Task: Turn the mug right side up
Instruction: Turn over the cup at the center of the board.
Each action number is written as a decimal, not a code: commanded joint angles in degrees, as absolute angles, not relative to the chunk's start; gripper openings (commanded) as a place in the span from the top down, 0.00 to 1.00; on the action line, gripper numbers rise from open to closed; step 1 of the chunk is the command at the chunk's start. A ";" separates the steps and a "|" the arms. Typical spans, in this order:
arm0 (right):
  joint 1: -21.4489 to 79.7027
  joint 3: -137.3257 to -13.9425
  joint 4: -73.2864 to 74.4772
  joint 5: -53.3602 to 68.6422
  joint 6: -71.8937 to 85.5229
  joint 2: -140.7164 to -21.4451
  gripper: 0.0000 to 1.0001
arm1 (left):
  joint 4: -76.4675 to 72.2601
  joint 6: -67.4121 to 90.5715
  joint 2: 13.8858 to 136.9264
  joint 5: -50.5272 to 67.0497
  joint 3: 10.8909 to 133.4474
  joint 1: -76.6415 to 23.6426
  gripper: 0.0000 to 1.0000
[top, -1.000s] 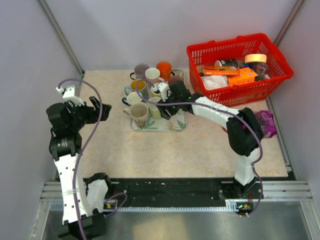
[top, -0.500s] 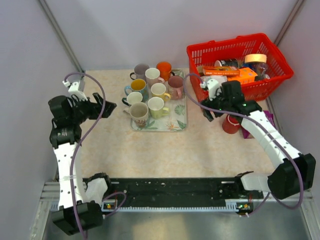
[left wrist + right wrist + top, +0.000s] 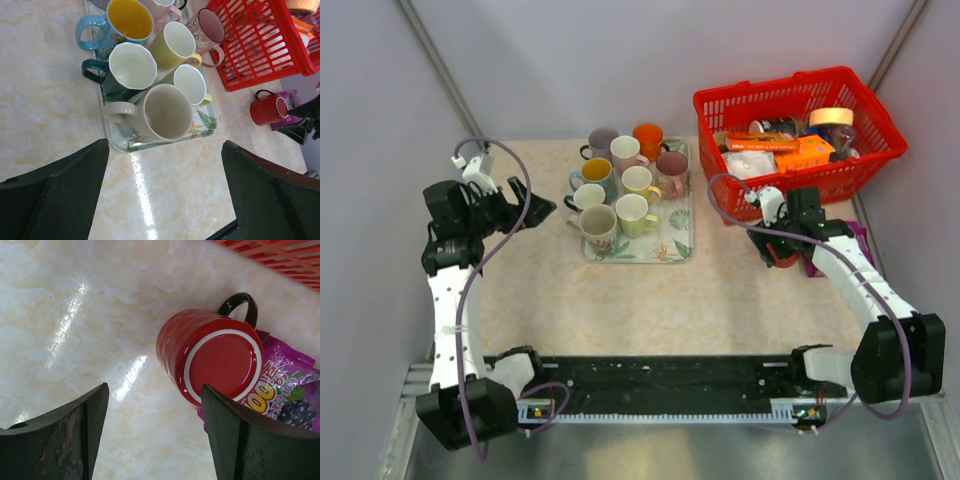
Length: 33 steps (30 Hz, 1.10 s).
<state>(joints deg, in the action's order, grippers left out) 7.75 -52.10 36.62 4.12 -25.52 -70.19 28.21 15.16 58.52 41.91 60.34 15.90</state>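
Note:
The red mug (image 3: 783, 252) stands upside down on the table, just in front of the red basket. Its base faces up and its black handle points away in the right wrist view (image 3: 215, 357). It also shows far right in the left wrist view (image 3: 267, 107). My right gripper (image 3: 772, 240) hovers right above it, open and empty (image 3: 154, 410), with the mug ahead of the right finger. My left gripper (image 3: 535, 212) is open and empty (image 3: 165, 165), left of the tray.
A floral tray (image 3: 660, 255) holds several upright mugs (image 3: 167, 112). The red basket (image 3: 800, 100) of groceries stands at the back right. A purple snack bag (image 3: 280, 400) lies against the red mug, partly under it.
My right arm has swung from the tray to the right and is now over the red mug. My left gripper has shifted slightly right.

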 commanded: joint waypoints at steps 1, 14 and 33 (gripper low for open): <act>7.29 -52.29 32.26 2.55 -25.58 -72.33 0.27 | 25.84 17.23 57.92 45.17 63.63 15.64 0.01; 7.29 -54.66 37.70 12.10 -24.62 -76.99 0.34 | 24.70 16.70 57.04 46.50 62.58 15.64 0.10; 22.15 -73.37 44.72 40.53 -19.57 -83.94 0.34 | 24.17 16.44 56.60 44.65 61.26 15.56 0.12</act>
